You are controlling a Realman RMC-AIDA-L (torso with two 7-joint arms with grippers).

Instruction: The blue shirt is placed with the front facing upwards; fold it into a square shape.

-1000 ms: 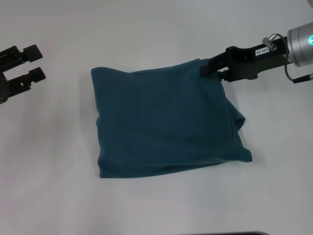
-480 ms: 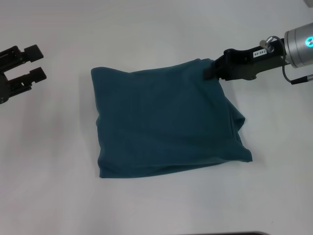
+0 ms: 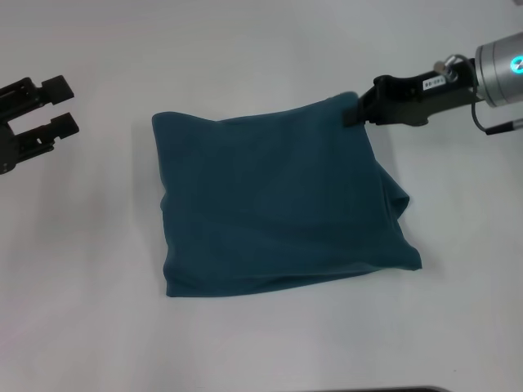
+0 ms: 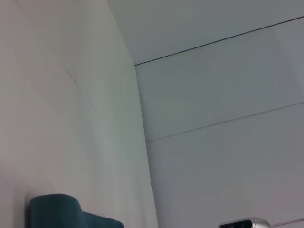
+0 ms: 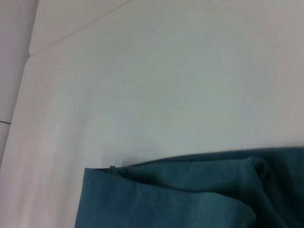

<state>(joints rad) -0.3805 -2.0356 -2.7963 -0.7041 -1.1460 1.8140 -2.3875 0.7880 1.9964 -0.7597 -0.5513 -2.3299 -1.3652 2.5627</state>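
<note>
Right pincer [image 3: 350, 113] sits at the far right corner of the shirt [image 3: 278, 204], its black tip touching the cloth edge there; it is clenched on the fabric. Its arm reaches in from the right edge of the head view. The shirt lies in the middle of the white surface [image 3: 245, 49], folded into a rough rectangle with its plain teal side up. Its left and near edges run fairly straight, while the right side bulges, with a loose fold sticking out near the right edge. The right wrist view shows layered folds of the shirt [image 5: 190, 199]. Left pincer [image 3: 59, 104] rests well apart at the far left, its two fingers spread and holding nothing.
</note>
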